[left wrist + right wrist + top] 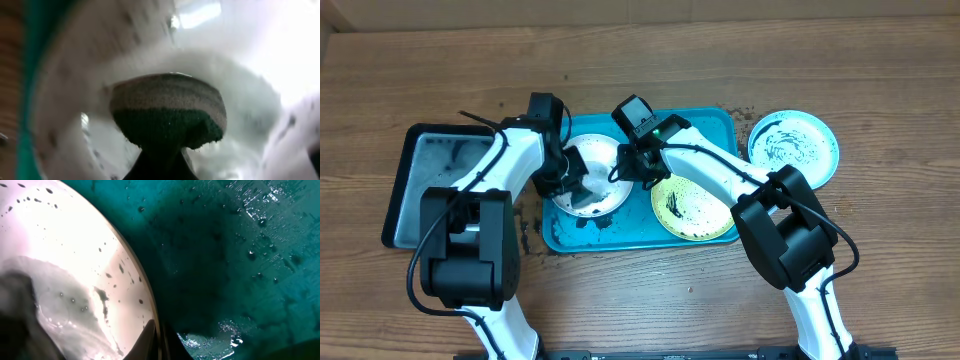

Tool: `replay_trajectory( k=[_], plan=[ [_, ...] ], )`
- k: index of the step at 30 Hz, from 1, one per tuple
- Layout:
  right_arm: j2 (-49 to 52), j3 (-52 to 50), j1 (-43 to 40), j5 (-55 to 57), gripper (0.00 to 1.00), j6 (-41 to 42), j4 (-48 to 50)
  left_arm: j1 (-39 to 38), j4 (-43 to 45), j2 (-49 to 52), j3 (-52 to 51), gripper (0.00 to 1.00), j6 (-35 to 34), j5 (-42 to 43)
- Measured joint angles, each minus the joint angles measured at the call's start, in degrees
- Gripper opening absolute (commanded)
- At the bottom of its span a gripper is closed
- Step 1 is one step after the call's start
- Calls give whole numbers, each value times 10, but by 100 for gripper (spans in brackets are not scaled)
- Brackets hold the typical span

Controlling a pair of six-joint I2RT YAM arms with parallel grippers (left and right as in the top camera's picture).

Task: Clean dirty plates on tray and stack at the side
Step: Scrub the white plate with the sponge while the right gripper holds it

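Note:
The white plate (597,158) lies at the left end of the teal tray (705,125), speckled with dark bits. My left gripper (572,188) is shut on a green and tan sponge (167,112) that presses on the white plate (240,90). My right gripper (633,170) is shut on that plate's right rim; the right wrist view shows the rim (145,305) pinched between the fingertips (158,341) over the wet tray (240,255). A yellow-green plate (695,208) with dark smears sits on the tray's right part. A light blue plate (792,147) with dark smears lies on the table, right of the tray.
A smaller black tray (425,165) lies left of the teal one, partly under my left arm. Dark crumbs lie on the teal tray's front left corner (582,226) and on the wood near its edges (526,228).

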Motion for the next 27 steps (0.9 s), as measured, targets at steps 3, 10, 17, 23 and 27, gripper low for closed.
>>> replay_trajectory(
  k=[3,10,17,23,27],
  plan=[
    [0,0,0,0,4,0,0,-12,-15,0,0,4,11,24],
    [0,0,0,0,4,1,2,-27,61,0,0,4,30,-30],
    [0,0,0,0,4,2,1,-8,119,0,-1,4,59,-111],
    [0,0,1,-1,4,2,-1,1,54,0,0,4,85,-129],
    [0,0,4,0,4,-2,-1,3,2,0,3,4,92,-99]
  ],
)
